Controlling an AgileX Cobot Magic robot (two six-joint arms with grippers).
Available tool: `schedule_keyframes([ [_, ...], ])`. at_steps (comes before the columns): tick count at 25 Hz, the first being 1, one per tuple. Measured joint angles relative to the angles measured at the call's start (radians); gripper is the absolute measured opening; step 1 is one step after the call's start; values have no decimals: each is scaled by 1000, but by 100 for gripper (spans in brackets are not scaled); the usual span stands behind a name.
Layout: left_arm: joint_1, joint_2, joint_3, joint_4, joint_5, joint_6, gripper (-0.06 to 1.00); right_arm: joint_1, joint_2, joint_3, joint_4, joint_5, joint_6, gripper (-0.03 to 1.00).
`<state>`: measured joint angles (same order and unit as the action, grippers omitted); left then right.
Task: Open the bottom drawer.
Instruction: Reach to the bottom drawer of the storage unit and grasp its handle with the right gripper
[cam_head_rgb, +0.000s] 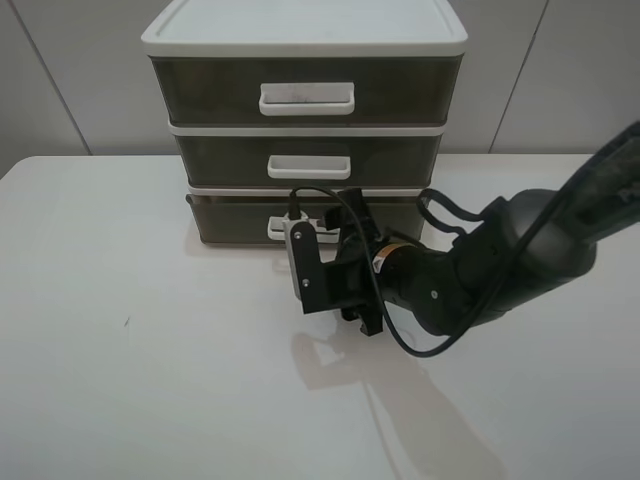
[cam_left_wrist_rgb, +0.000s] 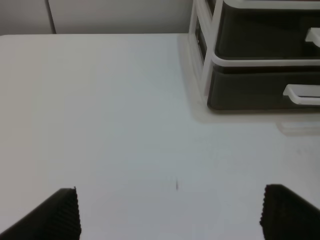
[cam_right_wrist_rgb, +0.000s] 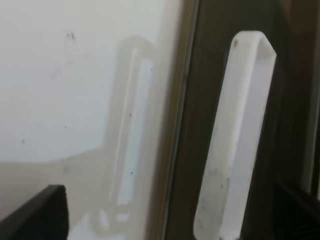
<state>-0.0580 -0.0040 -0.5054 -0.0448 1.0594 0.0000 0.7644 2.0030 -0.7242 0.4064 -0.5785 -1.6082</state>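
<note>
The bottom drawer (cam_head_rgb: 232, 222) is the lowest of three smoky grey-brown drawers in a white-framed cabinet and looks pushed in. Its small white loop handle (cam_head_rgb: 279, 229) is partly hidden behind my right gripper (cam_head_rgb: 318, 230), which reaches across to the drawer front. In the right wrist view the handle (cam_right_wrist_rgb: 239, 140) lies between the two dark fingertips (cam_right_wrist_rgb: 35, 215) of the right gripper (cam_right_wrist_rgb: 165, 220), nearer one of them; the gripper is open. My left gripper (cam_left_wrist_rgb: 170, 215) is open and empty over bare table. That view also shows the drawer (cam_left_wrist_rgb: 250, 90) and its handle (cam_left_wrist_rgb: 302, 94).
The middle drawer (cam_head_rgb: 220, 158) and the tall top drawer (cam_head_rgb: 200, 88) sit above, each with a white handle. The cabinet stands at the back of a white table (cam_head_rgb: 130, 350). My right arm (cam_head_rgb: 500, 260) lies across the table's right side.
</note>
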Motion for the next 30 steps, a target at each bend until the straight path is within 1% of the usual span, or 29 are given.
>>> schedule_keyframes([
  [5, 0, 0, 0, 0, 0, 0, 74, 0, 8, -34, 0, 38, -1, 80],
  [8, 0, 0, 0, 0, 0, 0, 74, 0, 10, -43, 0, 40, -1, 80],
  [11, 0, 0, 0, 0, 0, 0, 74, 0, 28, -43, 5, 11, -1, 80],
  [15, 0, 0, 0, 0, 0, 0, 74, 0, 63, -43, 62, -67, -1, 80],
  [27, 0, 0, 0, 0, 0, 0, 74, 0, 85, -44, 69, -71, -1, 80],
  [30, 0, 0, 0, 0, 0, 0, 74, 15, 84, -44, 73, -72, -1, 80],
])
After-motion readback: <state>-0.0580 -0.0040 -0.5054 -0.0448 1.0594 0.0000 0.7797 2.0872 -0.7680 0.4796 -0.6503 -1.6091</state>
